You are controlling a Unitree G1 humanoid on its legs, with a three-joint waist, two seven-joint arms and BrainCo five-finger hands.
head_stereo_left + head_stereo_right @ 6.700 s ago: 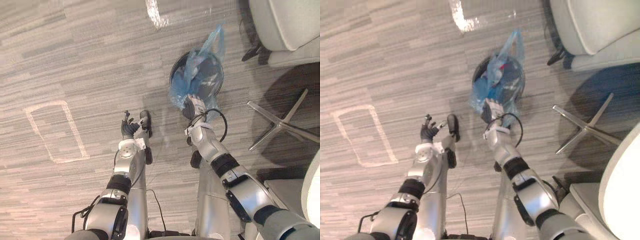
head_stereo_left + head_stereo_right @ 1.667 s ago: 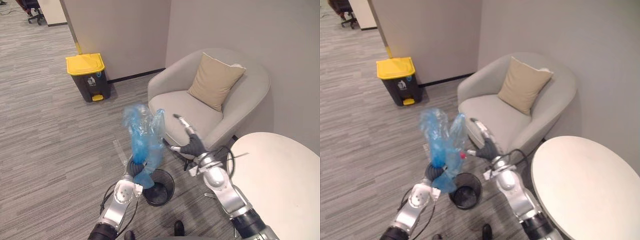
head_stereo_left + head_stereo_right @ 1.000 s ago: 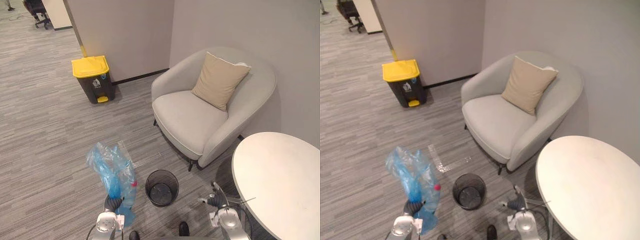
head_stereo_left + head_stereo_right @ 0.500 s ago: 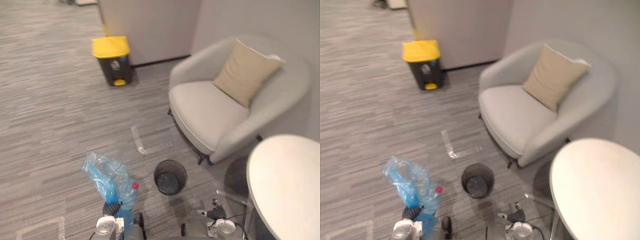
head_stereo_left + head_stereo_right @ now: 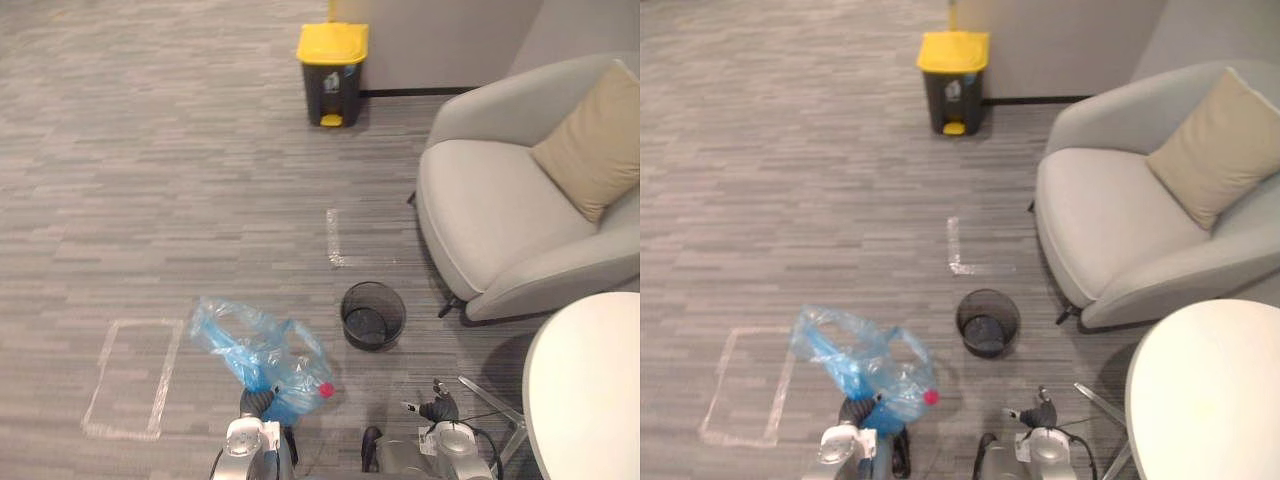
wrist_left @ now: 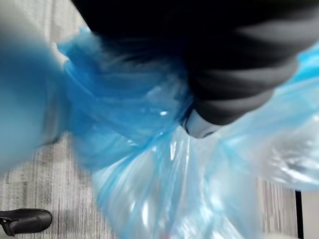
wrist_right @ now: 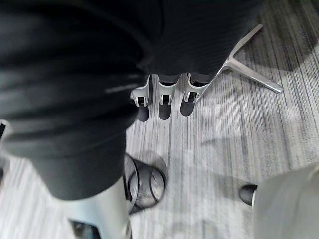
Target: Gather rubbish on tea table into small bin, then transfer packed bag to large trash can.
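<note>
Plainly, the left hand [image 5: 256, 402] is carrying the load: its fingers are curling round the bunched neck of the blue rubbish bag [image 5: 262, 350], which is billowing up out of the fist and leaning toward the robot's left, with a red-capped bottle [image 5: 325, 389] showing through the plastic low on its right side. The right hand [image 5: 437, 410] is hanging low beside the round white table [image 5: 590, 400], fingers relaxed and holding nothing. The small wire bin [image 5: 372, 314] is sitting on the carpet just ahead, between the two hands, with no liner showing in it. The yellow-lidded trash can [image 5: 333, 60] is standing well apart from the bag, straight ahead by the wall and a little to the right of the left hand's line. Judging from this, the coming move is turning on that long gap: the robot is needing to walk forward, passing the wire bin and the grey armchair [image 5: 500, 210] on its right, before the left arm can lift the bag to the lid.
</note>
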